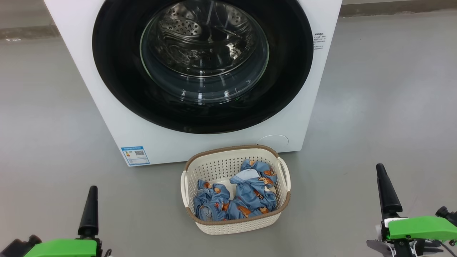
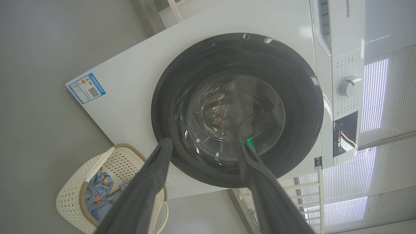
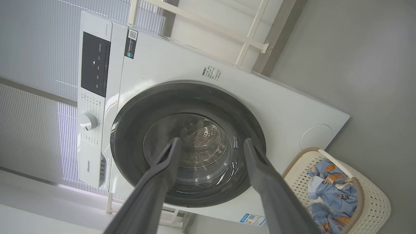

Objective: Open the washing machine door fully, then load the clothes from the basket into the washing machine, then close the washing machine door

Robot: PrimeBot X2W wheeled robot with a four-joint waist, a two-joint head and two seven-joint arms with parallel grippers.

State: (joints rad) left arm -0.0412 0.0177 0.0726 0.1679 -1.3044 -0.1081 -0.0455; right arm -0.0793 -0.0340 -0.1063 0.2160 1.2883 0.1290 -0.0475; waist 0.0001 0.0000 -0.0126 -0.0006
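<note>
Between left claw [image 2: 203, 141] and right claw [image 3: 212, 140] — both agape — basket [image 1: 221, 165] of clothes [image 1: 251, 194].

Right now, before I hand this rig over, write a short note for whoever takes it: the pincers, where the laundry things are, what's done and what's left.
Left pincer: open, empty, low and back from the machine.
Right pincer: open, empty, likewise back.
Washing machine door: shut.
Clothes: both bundles in the basket, on the floor in front of the washing machine.
Done: nothing yet.
Left: open the door fully, load both bundles, close the door.
</note>
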